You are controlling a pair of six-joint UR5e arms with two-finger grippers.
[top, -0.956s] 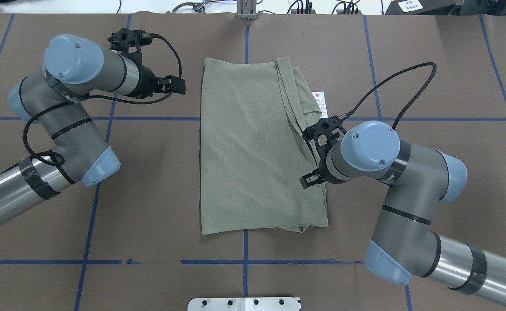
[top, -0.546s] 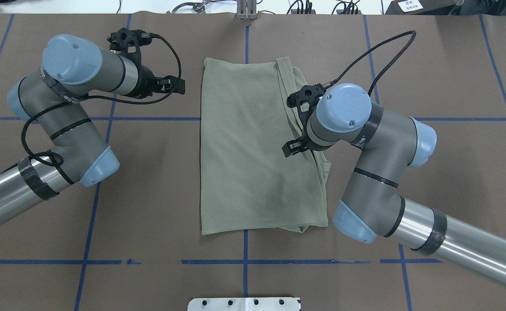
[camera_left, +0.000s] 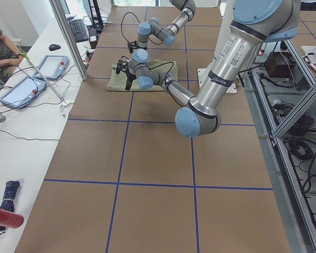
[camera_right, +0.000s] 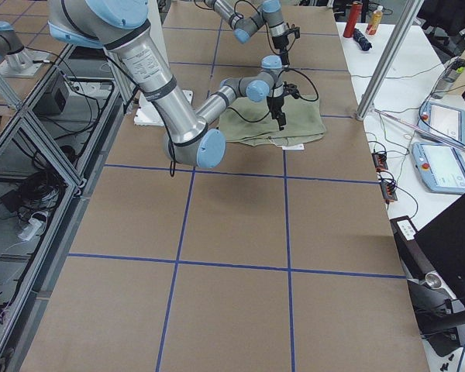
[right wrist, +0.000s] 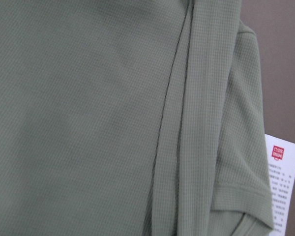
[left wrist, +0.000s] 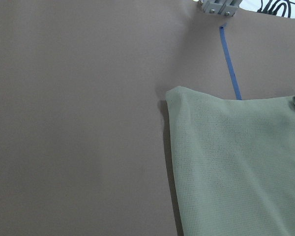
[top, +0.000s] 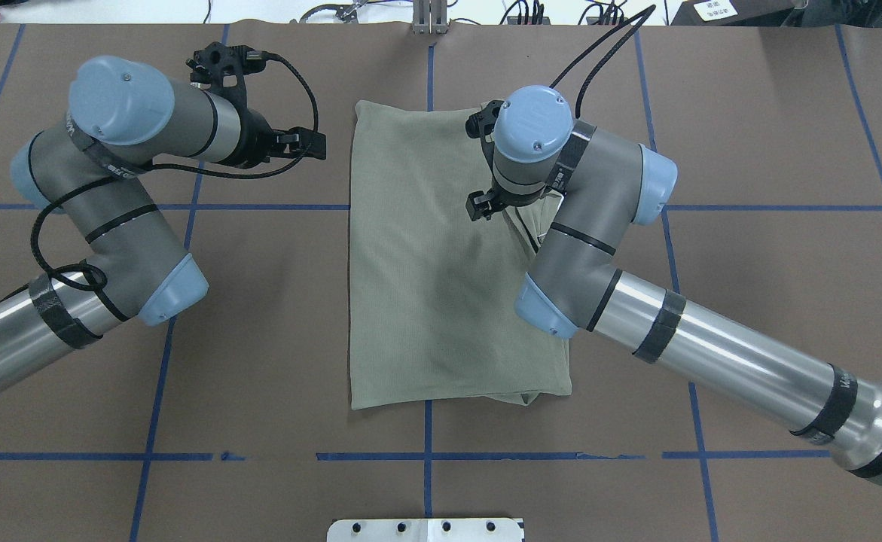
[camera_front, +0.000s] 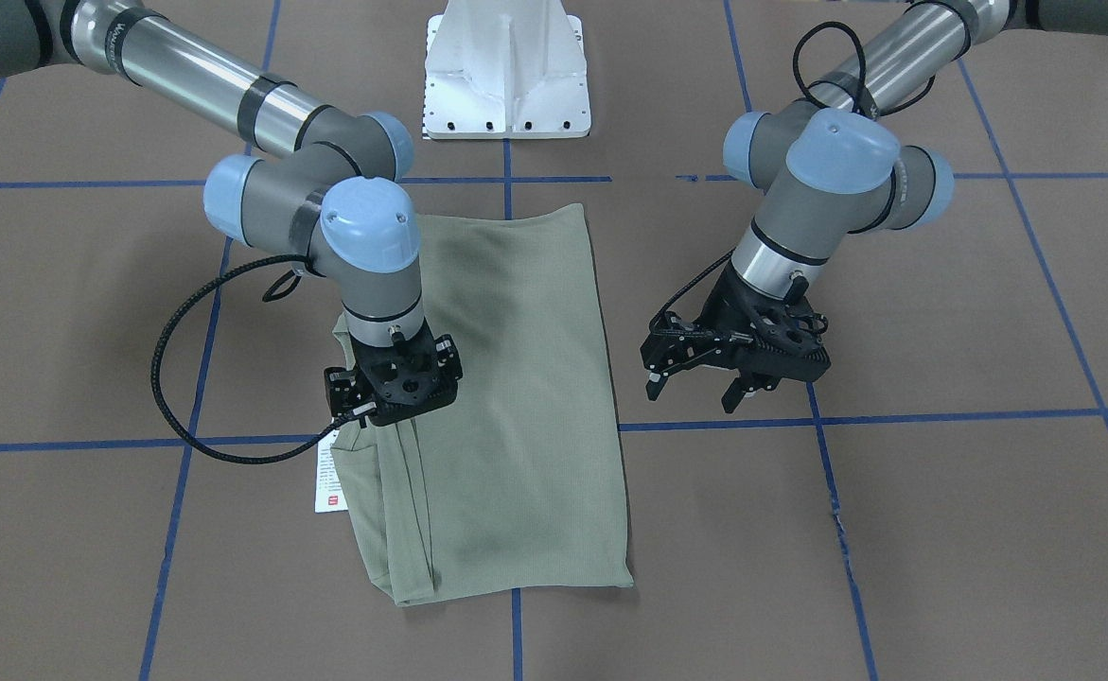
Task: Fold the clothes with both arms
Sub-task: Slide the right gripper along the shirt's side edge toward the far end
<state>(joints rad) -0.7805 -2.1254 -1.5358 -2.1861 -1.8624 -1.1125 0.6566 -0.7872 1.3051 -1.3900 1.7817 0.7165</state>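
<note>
Sage-green knit shirt (top: 425,263) likely handles soft, light and limp (sagging between holds); grasp its corners. Fingers spread, the left gripper (camera_front: 693,397) holds nothing; the right gripper (camera_front: 393,388) hides its fingers.

I see open tabletop (top: 275,301) between the left gripper (top: 316,146) and the shirt (top: 425,301). The right arm (top: 584,226) blocks its half nearest the right edge.
</note>
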